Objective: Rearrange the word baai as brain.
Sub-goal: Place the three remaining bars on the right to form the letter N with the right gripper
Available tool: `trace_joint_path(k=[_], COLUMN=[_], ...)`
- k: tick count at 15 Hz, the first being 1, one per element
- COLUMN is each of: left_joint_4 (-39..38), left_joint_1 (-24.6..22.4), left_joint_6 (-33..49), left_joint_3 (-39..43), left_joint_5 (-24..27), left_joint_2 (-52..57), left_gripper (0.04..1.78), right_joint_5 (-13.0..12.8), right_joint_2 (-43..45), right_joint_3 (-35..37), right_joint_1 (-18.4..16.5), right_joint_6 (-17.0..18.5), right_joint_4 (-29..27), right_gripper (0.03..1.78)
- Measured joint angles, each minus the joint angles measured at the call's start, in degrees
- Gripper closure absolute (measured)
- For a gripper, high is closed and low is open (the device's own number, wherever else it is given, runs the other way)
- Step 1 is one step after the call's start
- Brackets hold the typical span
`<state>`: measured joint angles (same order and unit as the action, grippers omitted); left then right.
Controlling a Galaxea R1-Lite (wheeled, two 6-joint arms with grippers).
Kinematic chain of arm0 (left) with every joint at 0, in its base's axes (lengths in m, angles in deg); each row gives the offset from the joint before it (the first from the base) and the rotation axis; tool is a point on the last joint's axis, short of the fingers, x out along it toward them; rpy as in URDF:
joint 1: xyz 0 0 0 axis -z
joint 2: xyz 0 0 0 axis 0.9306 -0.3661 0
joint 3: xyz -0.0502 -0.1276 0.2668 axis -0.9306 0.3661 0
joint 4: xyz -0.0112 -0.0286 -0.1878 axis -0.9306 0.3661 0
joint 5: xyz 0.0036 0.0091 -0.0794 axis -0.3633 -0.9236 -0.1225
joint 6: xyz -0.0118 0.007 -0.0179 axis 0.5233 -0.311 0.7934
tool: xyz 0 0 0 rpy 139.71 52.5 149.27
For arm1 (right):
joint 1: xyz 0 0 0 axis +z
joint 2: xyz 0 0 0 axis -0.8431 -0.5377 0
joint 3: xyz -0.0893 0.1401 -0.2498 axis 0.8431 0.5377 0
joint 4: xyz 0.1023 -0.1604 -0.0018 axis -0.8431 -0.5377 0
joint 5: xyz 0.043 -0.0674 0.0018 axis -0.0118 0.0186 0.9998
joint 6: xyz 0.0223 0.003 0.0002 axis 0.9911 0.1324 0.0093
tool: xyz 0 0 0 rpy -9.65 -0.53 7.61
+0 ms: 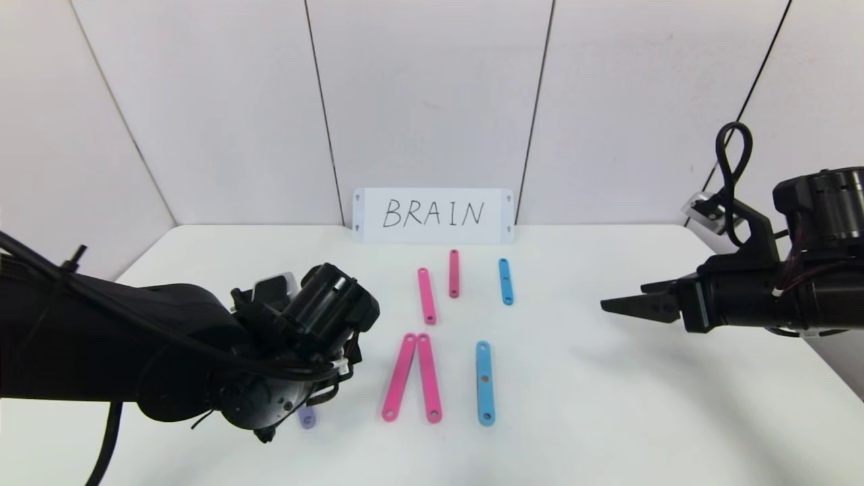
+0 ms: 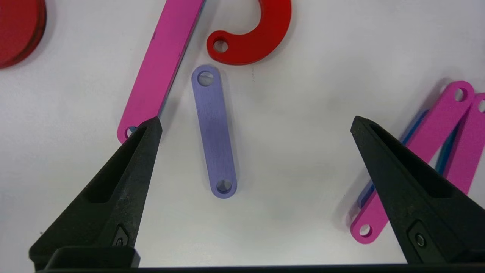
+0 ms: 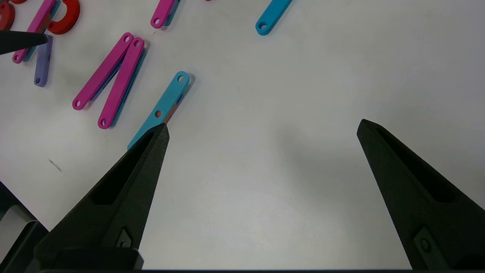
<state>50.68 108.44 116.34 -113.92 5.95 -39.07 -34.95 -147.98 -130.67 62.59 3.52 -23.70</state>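
The word is a row of flat holed strips on the white table (image 1: pixel 607 405). In the head view I see a pink pair leaning together (image 1: pixel 412 378) and a long blue strip (image 1: pixel 484 383); my left arm (image 1: pixel 304 337) hides the rest. My left gripper (image 2: pixel 255 123) is open, low over the table. A purple strip (image 2: pixel 214 131) lies flat between its fingers, nearer one of them, untouched. A pink strip (image 2: pixel 161 64) and a red half-ring (image 2: pixel 257 38) lie just beyond. My right gripper (image 1: pixel 617 307) hangs open and empty at the right, in its wrist view (image 3: pixel 263 125) over bare table.
A white card reading BRAIN (image 1: pixel 433 214) stands against the back wall. Three shorter loose strips lie before it: pink (image 1: pixel 426 295), dark pink (image 1: pixel 453 273) and blue (image 1: pixel 505 281). Another red piece (image 2: pixel 19 30) lies past the pink strip. Bare table lies at the right.
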Motion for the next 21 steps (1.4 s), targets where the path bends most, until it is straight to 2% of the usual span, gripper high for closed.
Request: trace_joint_path(k=[4,6,9,14,16,18,20,21], left_joint_4=[0.20,0.27,1.24,5.42,7.33,8.16,8.16,8.24], left_joint_1=[-1.88,-4.28,-9.92,-20.52,-25.26,-28.37,-30.27,-31.23], left_joint_6=[-14.91,-23.24,-34.07,-42.75,-47.88,-51.60,-52.13,-52.15], left_joint_3=[-4.82,-7.28,-11.17,-16.70,-18.14,-20.09,-21.38,-22.13], left_joint_5=[5.44,11.03,22.36,36.75,39.44,39.90,40.09,40.64], left_joint_2=[3.73,5.83,8.83,11.42,12.30,12.47,12.19,12.08], left_gripper=[0.08,0.08,0.08,0.08,0.08,0.08,0.08,0.08], right_joint_5=[0.00,0.00,-0.26,-0.20,-0.17,-0.33,-2.01,-3.75], right_joint_2=[0.32,0.32,0.33,0.33,0.44,0.63,1.67,2.01], right_joint_3=[-0.17,-0.24,0.02,0.55,0.41,0.24,-0.85,-1.87], right_joint_1=[0.02,0.02,-0.02,0.02,0.05,0.20,1.85,3.39], right_joint_6=[0.28,0.20,0.06,0.50,0.63,1.08,2.46,3.58], right_joint_4=[0.00,0.00,0.80,2.40,2.24,2.02,1.30,1.13], right_gripper=[0.07,0.07,0.07,0.07,0.07,0.07,0.07,0.07])
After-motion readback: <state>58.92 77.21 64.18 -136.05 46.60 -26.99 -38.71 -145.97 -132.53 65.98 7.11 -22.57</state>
